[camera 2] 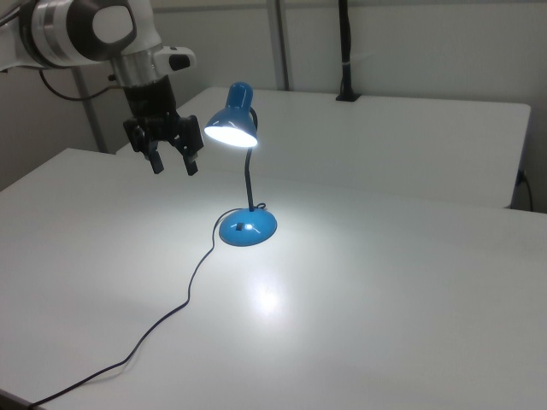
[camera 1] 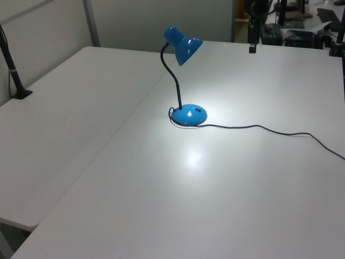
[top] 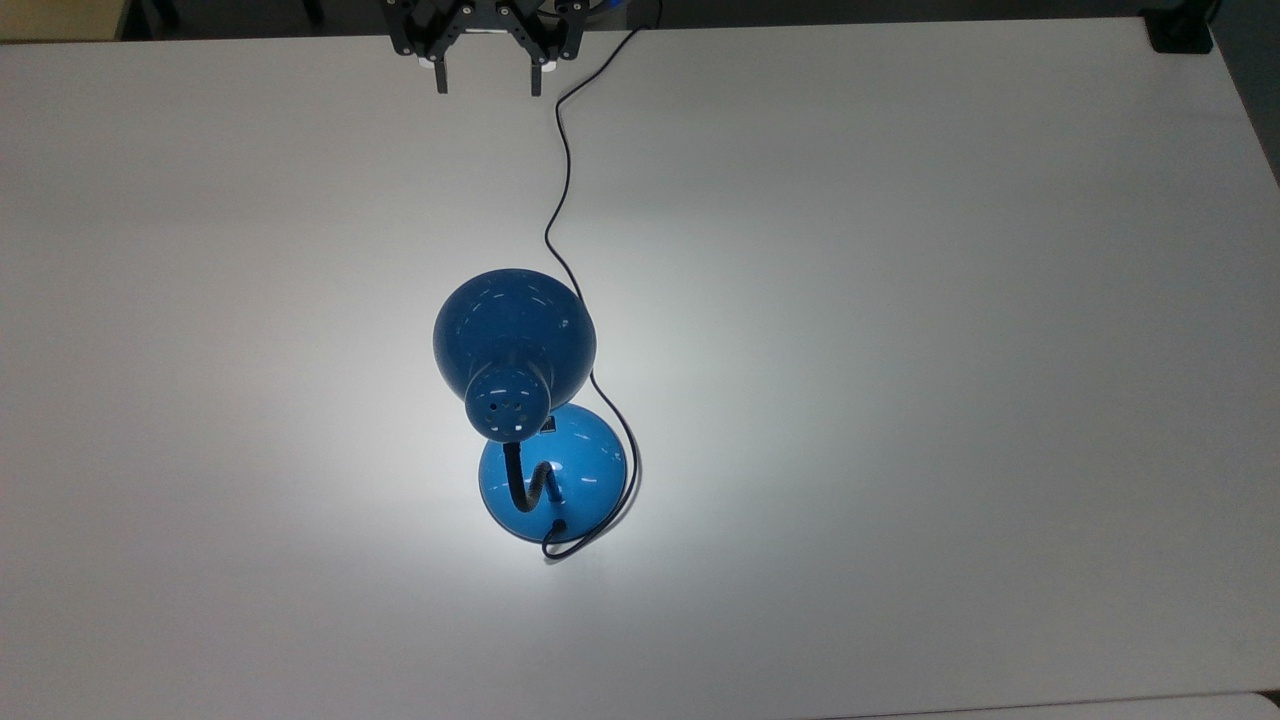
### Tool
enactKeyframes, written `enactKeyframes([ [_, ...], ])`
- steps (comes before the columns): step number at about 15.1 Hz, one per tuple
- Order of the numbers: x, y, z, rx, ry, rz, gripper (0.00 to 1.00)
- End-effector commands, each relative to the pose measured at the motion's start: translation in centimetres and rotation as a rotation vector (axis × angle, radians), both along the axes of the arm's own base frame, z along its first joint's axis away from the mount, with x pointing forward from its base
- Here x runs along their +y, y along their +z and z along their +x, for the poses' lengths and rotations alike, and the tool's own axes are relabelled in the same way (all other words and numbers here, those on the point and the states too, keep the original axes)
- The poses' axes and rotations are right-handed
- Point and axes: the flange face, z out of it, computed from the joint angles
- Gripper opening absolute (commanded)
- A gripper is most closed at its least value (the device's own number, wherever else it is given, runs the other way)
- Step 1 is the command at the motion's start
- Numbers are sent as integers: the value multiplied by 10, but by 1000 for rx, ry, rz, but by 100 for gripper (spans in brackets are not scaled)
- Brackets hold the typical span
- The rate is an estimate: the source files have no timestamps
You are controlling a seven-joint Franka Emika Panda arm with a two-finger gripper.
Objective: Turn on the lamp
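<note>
My arm (camera 2: 77, 30): reaching in from the right view's upper left, wrist pointing down.
My gripper (top: 485, 85): hanging above the table's far edge at the top view's top, jaws spread wide, holding nothing.
Lamp (top: 515, 340): standing mid-table, well apart from me, shade glowing in the right view.
Cord (top: 565, 180): runs from the base toward my side.
Table (top: 950, 350): white, a bright pool of light around the lamp's base.
Room: pale walls behind, a black post (camera 2: 344, 51) at the far edge.

lamp (top: 530, 410) standing on the table (top: 900, 350), well below the gripper (top: 486, 82) in the top view, cord (top: 560, 180) running up just right of it
</note>
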Motion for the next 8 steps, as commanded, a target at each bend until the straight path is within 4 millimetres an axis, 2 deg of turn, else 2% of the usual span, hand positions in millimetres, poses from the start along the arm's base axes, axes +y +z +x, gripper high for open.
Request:
enactKeyframes([
  [1, 1, 6, -3, 3, -55, -16, 100],
  [4, -9, 18, -8, -23, -82, -11, 100],
  [8, -9, 18, -9, -16, -87, -10, 100],
])
